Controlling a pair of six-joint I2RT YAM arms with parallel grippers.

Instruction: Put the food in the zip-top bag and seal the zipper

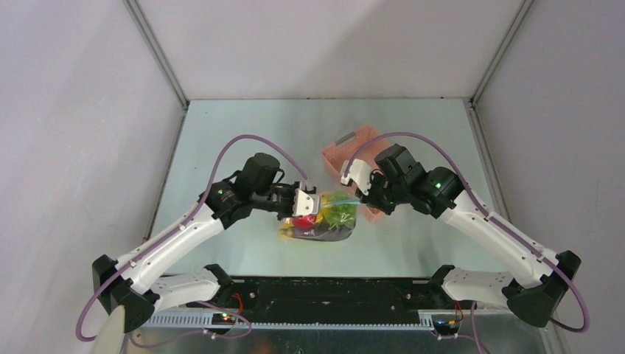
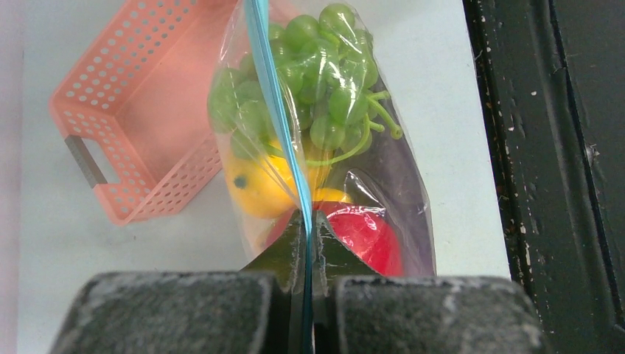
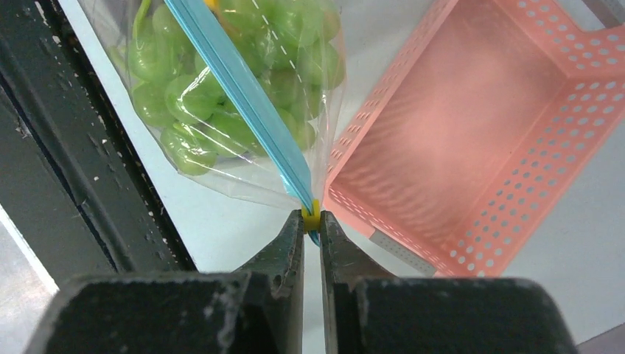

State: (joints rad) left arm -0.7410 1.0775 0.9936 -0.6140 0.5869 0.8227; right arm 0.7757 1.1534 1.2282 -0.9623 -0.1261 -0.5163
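The clear zip-top bag (image 1: 324,217) sits mid-table, held up between both arms, with the food inside: green grapes (image 2: 324,81), a yellow piece (image 2: 254,188), a red round fruit (image 2: 365,232) and dark pieces low down. Its light blue zipper (image 2: 276,110) runs straight away from my left gripper (image 2: 304,221), which is shut on the strip's near end. At the other end my right gripper (image 3: 312,221) is shut on the small yellow slider (image 3: 312,218) of the zipper (image 3: 243,103). In the top view the left gripper (image 1: 308,202) and right gripper (image 1: 359,198) flank the bag.
A pink perforated basket (image 1: 355,164) stands just behind and right of the bag, close to my right gripper; it looks empty in the wrist views (image 3: 479,133). A black rail (image 1: 332,295) runs along the table's near edge.
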